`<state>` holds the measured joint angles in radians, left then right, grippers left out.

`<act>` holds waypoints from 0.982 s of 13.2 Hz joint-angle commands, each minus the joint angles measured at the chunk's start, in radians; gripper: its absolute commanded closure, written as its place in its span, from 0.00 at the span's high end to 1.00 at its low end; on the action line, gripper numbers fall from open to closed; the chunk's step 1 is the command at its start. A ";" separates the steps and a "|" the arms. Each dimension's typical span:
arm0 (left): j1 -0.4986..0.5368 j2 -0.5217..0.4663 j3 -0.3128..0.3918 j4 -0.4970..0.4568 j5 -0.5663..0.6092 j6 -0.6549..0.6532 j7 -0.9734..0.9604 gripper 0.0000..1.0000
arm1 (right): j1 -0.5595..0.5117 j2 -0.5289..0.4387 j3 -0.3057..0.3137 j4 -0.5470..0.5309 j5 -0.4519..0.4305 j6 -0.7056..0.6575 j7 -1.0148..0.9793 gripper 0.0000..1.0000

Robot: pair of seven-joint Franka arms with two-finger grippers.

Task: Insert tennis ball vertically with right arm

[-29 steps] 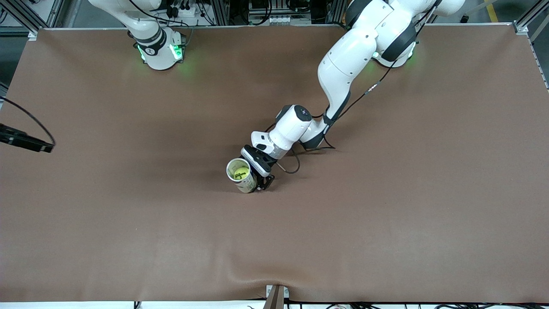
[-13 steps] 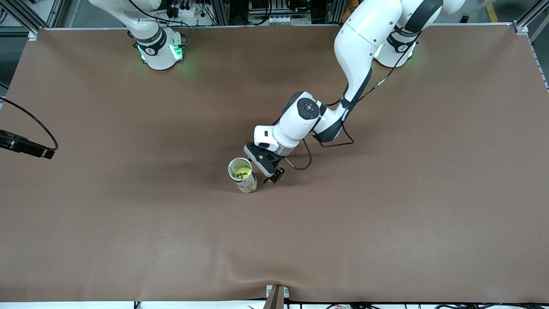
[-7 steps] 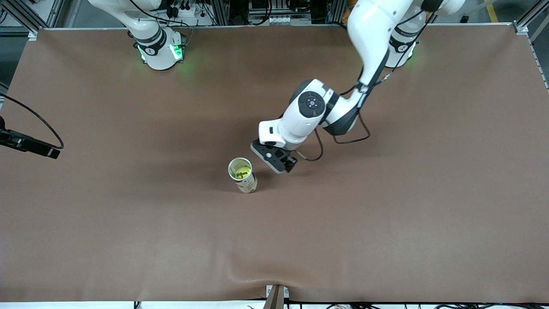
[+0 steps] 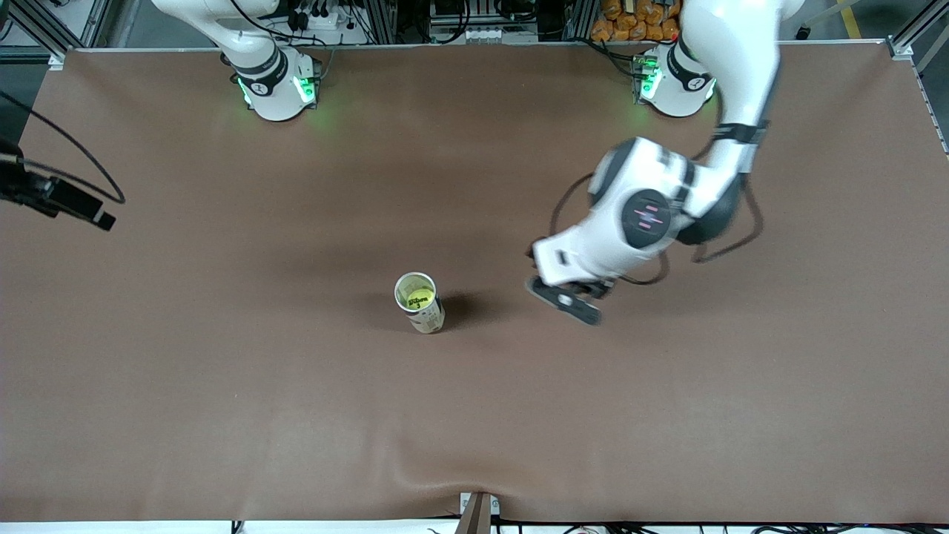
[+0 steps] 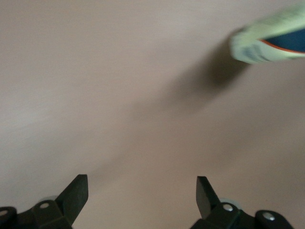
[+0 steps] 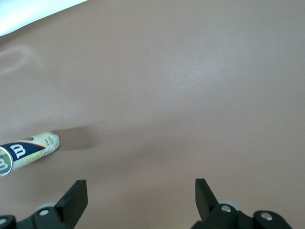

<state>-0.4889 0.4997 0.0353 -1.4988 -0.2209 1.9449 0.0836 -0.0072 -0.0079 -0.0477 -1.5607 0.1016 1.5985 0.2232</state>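
Both end effectors open, left end effector [image 4: 567, 302] over table [image 4: 222, 371]

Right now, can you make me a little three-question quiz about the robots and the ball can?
1. True or false: the tennis ball is inside the can.
2. Is the can standing up or lying down?
3. Which is right? A: the left gripper squeezes the can. B: the left gripper is open, apart from the can, toward the left arm's end of the table. C: the right gripper carries the ball.

Key:
1. True; the yellow ball shows through the open top.
2. Standing up.
3. B. Both grippers are open and hold nothing.
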 commanded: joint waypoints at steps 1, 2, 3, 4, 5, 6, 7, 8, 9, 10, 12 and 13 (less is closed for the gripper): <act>0.059 0.003 0.056 0.041 0.020 -0.055 -0.021 1.00 | 0.001 -0.066 -0.003 -0.078 0.004 0.029 -0.045 1.00; 0.091 0.003 0.084 0.054 0.022 -0.079 -0.019 1.00 | 0.003 -0.064 -0.003 -0.076 0.003 0.034 -0.074 1.00; 0.120 0.002 0.104 0.077 0.038 -0.121 -0.016 1.00 | 0.004 -0.064 -0.003 -0.076 0.003 0.050 -0.071 1.00; 0.139 0.002 0.109 0.104 0.067 -0.173 -0.018 1.00 | 0.003 -0.063 -0.003 -0.076 0.003 0.052 -0.080 1.00; 0.166 0.002 0.115 0.126 0.071 -0.208 -0.034 1.00 | 0.004 -0.063 -0.003 -0.075 0.001 0.064 -0.088 1.00; 0.194 -0.001 0.118 0.129 0.071 -0.225 -0.065 1.00 | 0.006 -0.063 -0.003 -0.073 0.000 0.084 -0.100 1.00; 0.219 -0.028 0.124 0.132 0.072 -0.251 -0.103 1.00 | 0.012 -0.064 -0.003 -0.073 0.001 0.089 -0.102 1.00; 0.237 -0.067 0.135 0.132 0.074 -0.267 -0.126 1.00 | 0.021 -0.064 -0.001 -0.068 0.001 0.090 -0.102 1.00; 0.249 -0.090 0.146 0.131 0.074 -0.294 -0.131 1.00 | 0.023 -0.067 -0.001 -0.065 0.004 0.084 -0.099 1.00; 0.257 -0.104 0.162 0.132 0.074 -0.335 -0.131 1.00 | 0.023 -0.069 -0.003 -0.067 0.004 0.072 -0.104 1.00; 0.263 -0.174 0.184 0.131 0.078 -0.368 -0.142 1.00 | 0.024 -0.067 -0.004 -0.062 0.003 0.064 -0.142 1.00; 0.285 -0.202 0.181 0.129 0.081 -0.383 -0.149 1.00 | 0.023 -0.064 -0.004 -0.061 0.003 0.063 -0.139 1.00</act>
<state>-0.2183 0.3668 0.2235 -1.3555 -0.1681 1.5965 -0.0288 0.0111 -0.0514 -0.0469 -1.6086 0.1016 1.6686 0.1054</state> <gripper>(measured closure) 0.000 0.000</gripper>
